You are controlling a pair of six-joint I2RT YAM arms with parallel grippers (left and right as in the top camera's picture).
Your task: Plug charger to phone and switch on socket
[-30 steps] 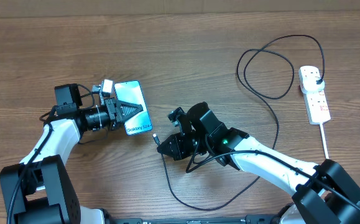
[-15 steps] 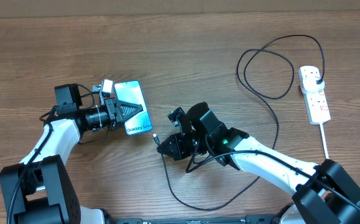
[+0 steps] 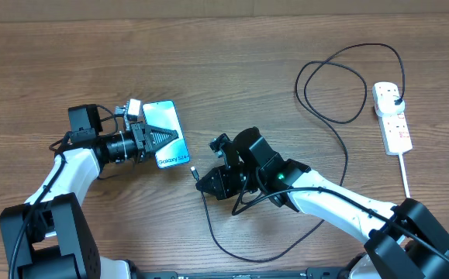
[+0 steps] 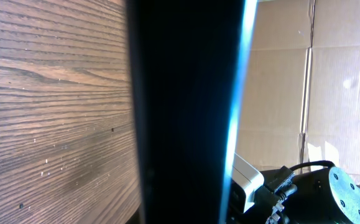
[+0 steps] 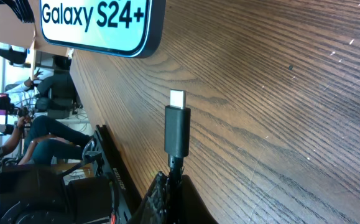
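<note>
The phone (image 3: 167, 134) is held above the wooden table with its blue-teal screen lit, "Galaxy S24+" near its lower end. My left gripper (image 3: 162, 136) is shut on the phone from its left side; in the left wrist view the phone's dark edge (image 4: 186, 112) fills the middle. My right gripper (image 3: 208, 184) is shut on the charger just behind its connector tip (image 3: 195, 170), which sits a short way right of the phone's lower end. In the right wrist view the connector (image 5: 177, 124) points toward the phone (image 5: 99, 25). The black cable (image 3: 340, 147) loops to its plug in the socket (image 3: 392, 118).
The white power strip lies at the right edge with its thick white cord (image 3: 405, 174) running toward the front. The cable forms a big loop (image 3: 333, 85) at the upper right and a slack curve (image 3: 247, 252) near the front edge.
</note>
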